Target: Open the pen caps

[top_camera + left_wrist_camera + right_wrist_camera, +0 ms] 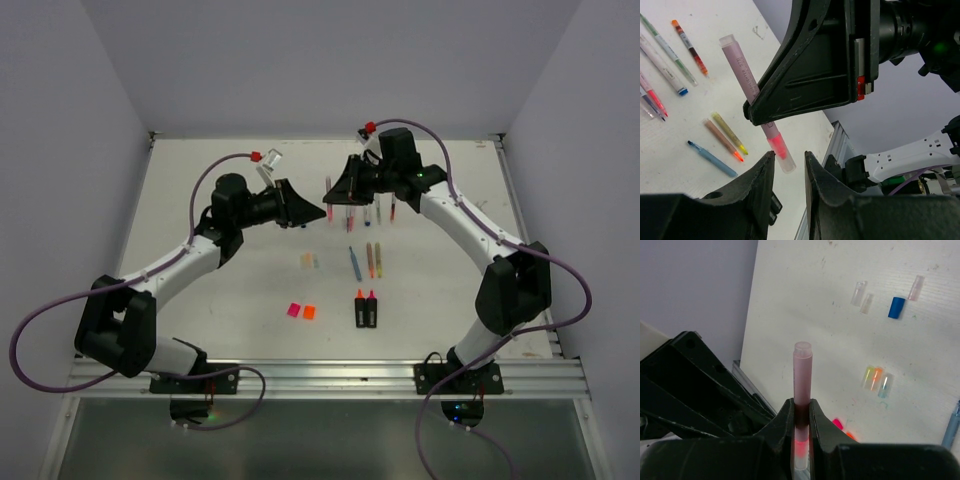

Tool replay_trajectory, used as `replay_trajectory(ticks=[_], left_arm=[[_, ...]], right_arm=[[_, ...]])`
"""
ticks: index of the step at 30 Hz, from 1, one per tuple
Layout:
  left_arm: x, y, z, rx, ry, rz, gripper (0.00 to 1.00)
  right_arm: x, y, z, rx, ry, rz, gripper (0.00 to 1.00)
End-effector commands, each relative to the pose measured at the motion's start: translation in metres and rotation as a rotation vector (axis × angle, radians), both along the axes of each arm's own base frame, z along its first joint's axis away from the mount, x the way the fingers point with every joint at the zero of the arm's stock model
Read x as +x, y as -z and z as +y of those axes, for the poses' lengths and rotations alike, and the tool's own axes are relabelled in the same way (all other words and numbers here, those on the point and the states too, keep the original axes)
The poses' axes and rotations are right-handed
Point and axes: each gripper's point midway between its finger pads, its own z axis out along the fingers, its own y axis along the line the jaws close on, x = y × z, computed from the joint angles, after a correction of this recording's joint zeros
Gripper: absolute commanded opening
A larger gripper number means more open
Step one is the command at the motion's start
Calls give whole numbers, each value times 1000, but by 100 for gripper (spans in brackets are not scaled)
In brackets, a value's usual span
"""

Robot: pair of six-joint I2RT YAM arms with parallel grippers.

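Much of the task is judged done. A stubby pink cap (293,310) and an orange cap (309,312) are seen lying loose on the desk (230,270) at 7 o'clock from its centre, at 9 o'clock of the two black highlighter bodies (366,312). Seven small thin-pen caps (867,303) are counted in the right wrist view: a trio (877,379) side by side and four more farther off, a blue cap (896,307) among them. Three thin pens (370,260) with bare tips are laid near the centre. The step in hand is one more cap: a pink pen (802,375) is pinched across its barrel by the right claw (801,409) and held above the desk toward 12 o'clock, its clear cap (781,152) seated over the pink tip. The left claw (789,157) is spread, with the cap end just at its mouth; no grip is shown yet. A row of pens (370,212) is seen at 1 o'clock; whether these are capped cannot be told. The approach is crowded by the bulk of the right claw close above the left fingers (762,185), so little room for a straight pull is judged available.
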Motion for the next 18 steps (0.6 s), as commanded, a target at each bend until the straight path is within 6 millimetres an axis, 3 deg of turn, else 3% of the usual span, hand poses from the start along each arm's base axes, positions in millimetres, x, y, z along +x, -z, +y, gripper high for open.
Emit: replay_trajectory(ticks=[1, 18], left_arm=[[0, -38, -6, -72, 32, -95, 33], [12, -20, -13, 42, 6, -51, 32]], right_arm=[[-1, -9, -4, -22, -1, -51, 0], [-3, -29, 7, 53, -10, -63, 0]])
